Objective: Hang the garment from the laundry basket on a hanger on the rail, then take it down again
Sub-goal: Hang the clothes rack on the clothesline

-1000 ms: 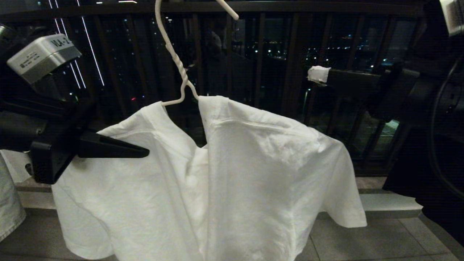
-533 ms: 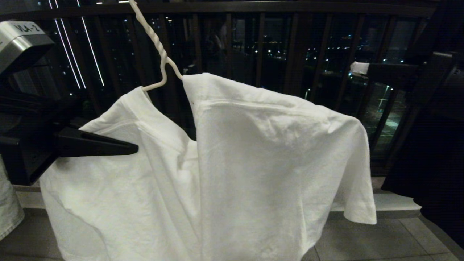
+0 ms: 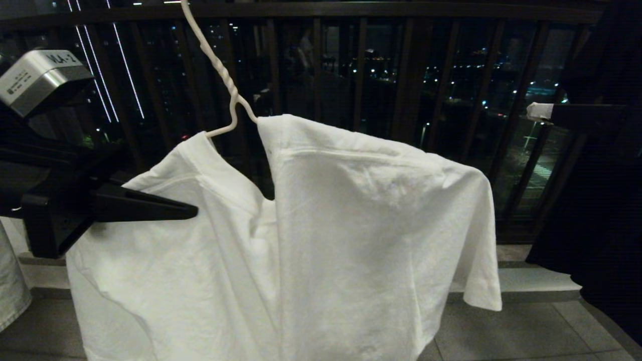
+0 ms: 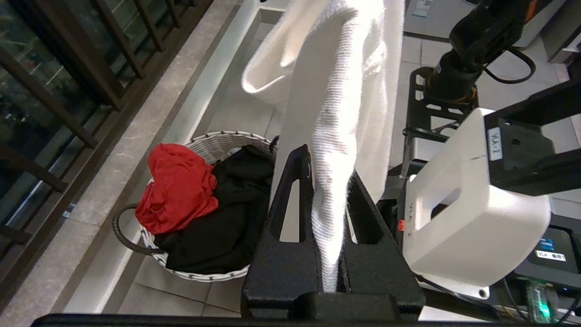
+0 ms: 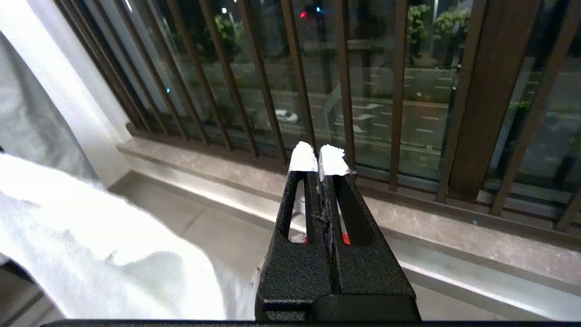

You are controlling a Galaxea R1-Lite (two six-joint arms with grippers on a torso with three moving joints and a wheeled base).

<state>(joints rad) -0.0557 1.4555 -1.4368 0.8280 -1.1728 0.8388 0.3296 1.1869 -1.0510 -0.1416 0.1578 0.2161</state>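
Head view: the shirt [image 3: 351, 240] is hanging on the hanger [image 3: 220, 90], whose hook is running out of sight above, probably over the rail. The left gripper [image 4: 324, 181] is pinching the shirt's shoulder, its jaws closing on the cloth to steady it. The right gripper [image 5: 321, 156] is standing off beside the other shoulder, jaws closed and empty. The basket [image 4: 199, 213] is sitting on the floor below.

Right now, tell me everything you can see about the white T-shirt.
The white T-shirt is plain, wrinkled cotton-looking knit with short sleeves and a ribbed crew neck. It hangs draped over the thin white wire hanger, whose twisted neck rises out of the collar. One shoulder sits higher than the other and the body folds down the middle. The left gripper is shut on one shoulder edge. The right gripper is shut, clear of it.
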